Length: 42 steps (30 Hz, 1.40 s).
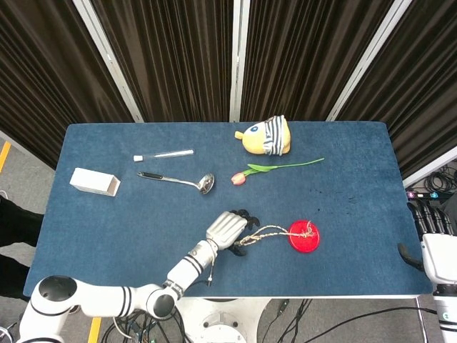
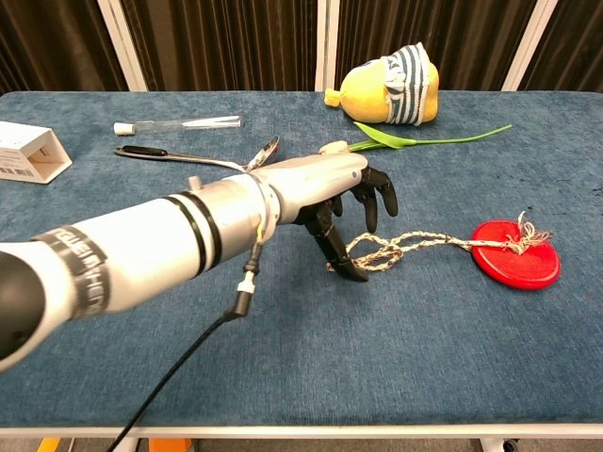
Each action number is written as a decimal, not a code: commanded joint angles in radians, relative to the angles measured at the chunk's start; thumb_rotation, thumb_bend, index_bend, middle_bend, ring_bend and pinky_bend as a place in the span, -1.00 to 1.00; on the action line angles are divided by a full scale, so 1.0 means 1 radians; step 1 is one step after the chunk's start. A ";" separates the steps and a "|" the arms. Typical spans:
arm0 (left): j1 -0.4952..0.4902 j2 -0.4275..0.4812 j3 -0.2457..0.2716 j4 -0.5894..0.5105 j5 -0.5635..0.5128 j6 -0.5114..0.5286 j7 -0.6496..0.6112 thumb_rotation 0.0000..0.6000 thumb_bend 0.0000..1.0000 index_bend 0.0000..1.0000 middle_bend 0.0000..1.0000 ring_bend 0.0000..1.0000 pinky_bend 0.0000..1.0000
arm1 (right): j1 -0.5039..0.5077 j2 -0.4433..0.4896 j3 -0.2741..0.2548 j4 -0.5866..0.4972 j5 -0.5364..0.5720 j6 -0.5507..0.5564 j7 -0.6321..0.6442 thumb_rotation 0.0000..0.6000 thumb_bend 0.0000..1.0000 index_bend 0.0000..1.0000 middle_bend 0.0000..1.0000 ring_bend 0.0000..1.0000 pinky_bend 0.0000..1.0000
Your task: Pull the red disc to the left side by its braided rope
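The red disc lies flat on the blue table, right of centre near the front. Its braided rope trails left and ends in a loose loop. My left hand hovers over that looped end with its dark fingers spread and hanging down. The thumb tip sits at the loop's left edge, and nothing is gripped. My right hand stays off the table's right front corner, fingers straight and apart, empty.
A yellow striped plush toy and a tulip lie behind the disc. A ladle, a clear tube and a white box lie on the left half.
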 commanded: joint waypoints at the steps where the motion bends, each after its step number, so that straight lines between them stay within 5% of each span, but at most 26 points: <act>1: -0.017 -0.014 -0.009 0.013 -0.023 0.009 0.013 1.00 -0.70 -0.37 -0.18 -0.57 -0.33 | 0.000 -0.001 0.000 0.003 0.001 -0.003 0.003 1.00 -0.56 -1.00 -1.00 -1.00 -1.00; 27: -0.056 -0.034 0.031 0.053 -0.062 0.038 0.044 1.00 -0.27 -0.18 0.18 -0.37 -0.25 | -0.001 -0.017 0.006 0.031 0.006 -0.004 0.026 1.00 -0.53 -1.00 -1.00 -1.00 -1.00; 42: -0.017 0.002 0.067 -0.030 -0.050 0.075 0.025 1.00 -0.02 0.03 0.44 -0.12 -0.17 | 0.002 -0.023 0.006 0.025 0.004 -0.008 0.012 1.00 -0.53 -1.00 -1.00 -1.00 -1.00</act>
